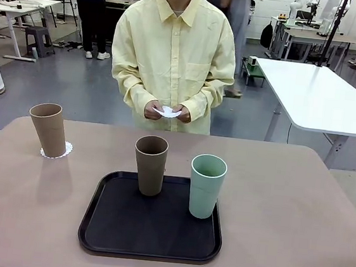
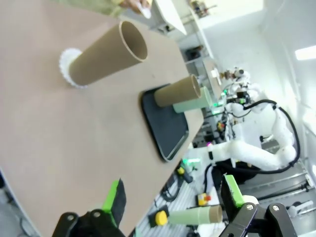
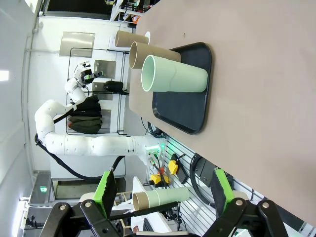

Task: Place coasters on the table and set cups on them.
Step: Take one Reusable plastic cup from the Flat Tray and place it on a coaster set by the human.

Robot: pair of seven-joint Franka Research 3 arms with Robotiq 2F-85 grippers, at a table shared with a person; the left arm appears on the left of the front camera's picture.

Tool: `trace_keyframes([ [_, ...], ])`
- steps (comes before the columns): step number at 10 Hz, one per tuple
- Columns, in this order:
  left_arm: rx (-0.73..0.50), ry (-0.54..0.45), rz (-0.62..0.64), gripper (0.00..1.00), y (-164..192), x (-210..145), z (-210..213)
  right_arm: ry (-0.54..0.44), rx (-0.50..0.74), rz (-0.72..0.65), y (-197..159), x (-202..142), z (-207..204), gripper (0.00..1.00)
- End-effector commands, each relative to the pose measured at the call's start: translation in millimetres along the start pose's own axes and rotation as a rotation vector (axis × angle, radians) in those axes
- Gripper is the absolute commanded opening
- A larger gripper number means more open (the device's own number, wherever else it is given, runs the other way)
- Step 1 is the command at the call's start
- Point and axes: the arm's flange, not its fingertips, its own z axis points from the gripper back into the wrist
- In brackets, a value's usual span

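Tan cup (image 1: 49, 129) stood on a doily coaster (image 1: 66, 151) near the tabletop's (image 1: 296, 216) far left corner; we judged one of three settings done. Brown cup (image 1: 150, 165) and mint cup (image 1: 206, 185) stood on the black tray (image 1: 110, 228) by the near edge. Person's hands (image 1: 153, 110) held a second coaster (image 1: 169, 112) beyond the far edge. Left gripper (image 2: 173, 195) and right gripper (image 3: 164, 186) gaped apart, empty.

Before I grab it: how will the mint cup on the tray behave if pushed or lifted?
The mint cup is tall and narrower at its base, so a high push would probably tip it, not slide it. It looks empty and thin-walled: likely light. Matte surface plus upward-widening taper should resist slipping down through a grip.
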Motion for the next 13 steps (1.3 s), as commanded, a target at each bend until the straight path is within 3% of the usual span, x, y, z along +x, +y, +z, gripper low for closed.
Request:
trace_keyframes([
  [1,0.032,0.041,-0.068,1.00,-7.5,3.1,-8.9,-0.006,0.022,0.012,-0.2,1.7,0.1,1.00],
  [2,0.000,0.000,0.000,1.00,0.0,0.0,0.0,-0.006,0.022,0.012,-0.2,1.7,0.1,1.00],
  [13,0.000,0.000,0.000,1.00,0.0,0.0,0.0,-0.006,0.022,0.012,-0.2,1.7,0.1,1.00],
])
